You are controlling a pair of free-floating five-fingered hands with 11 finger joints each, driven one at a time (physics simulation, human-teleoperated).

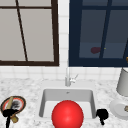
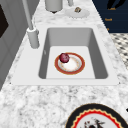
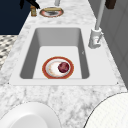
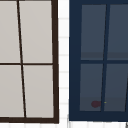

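Tan wooden stick-shaped utensil (image 1: 9, 103) is the bit that matters: it lies slantwise across a round plate with a black and red patterned rim (image 1: 22, 101), on the speckled marble-look countertop (image 1: 25, 87) at the near left of the sink. Beyond its near end, past the plate's edge, is a separate stubby brown bottle-like object.

The black left hand (image 1: 10, 113) sits right on top of that near end. Honestly I can't tell whether it's spread flat or closing on the stick, it reads as a dark blob from the front. Same for the black right hand (image 1: 102, 114), which hangs at the near right corner of the white rectangular sink (image 1: 67, 95): can't make out its pose.

My guess is the utensil is light, stiff and not fragile, and bare wood shouldn't be slippery. I'd take it around the middle of the shaft so it doesn't tip; the plate under it looks glazed and could slide or chip.

Other stuff: a second red-rimmed plate (image 2: 81, 68) lies flat in the basin with a dark red round fruit (image 2: 64, 57) on it. A glossy bright red sphere (image 1: 67, 115) sits in front of the basin in the front view. Grey metal faucet (image 1: 67, 75) at the far side, plain white plate (image 1: 115, 107) and a grey cylindrical container (image 1: 123, 82) on the right
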